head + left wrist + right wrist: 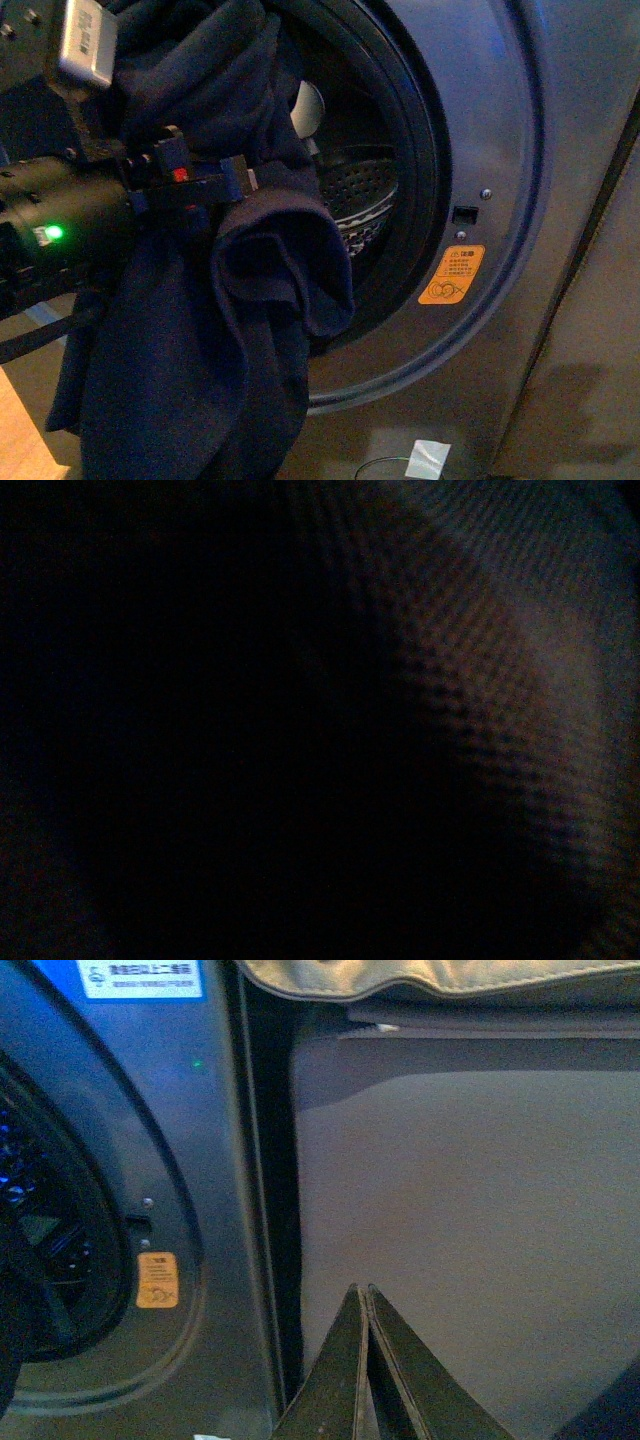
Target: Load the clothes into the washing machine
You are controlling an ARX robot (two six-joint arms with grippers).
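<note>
Though at the washing machine (500, 150) — clothes (200, 380)

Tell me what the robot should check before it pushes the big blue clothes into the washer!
1. Way in open: ok. The washing machine shows its steel drum through the porthole.
2. Clothes inside: not ok. Most of them hang outside, in front of the porthole.
3. Left fingers holding the clothes: cannot tell. Fabric drapes over them, and the left wrist view is dark.
4. Right fingers out of the way: ok. They are shut on nothing, facing the grey panel beside the machine.
5. Room in the drum: ok for the part that shows, which is bare.
</note>
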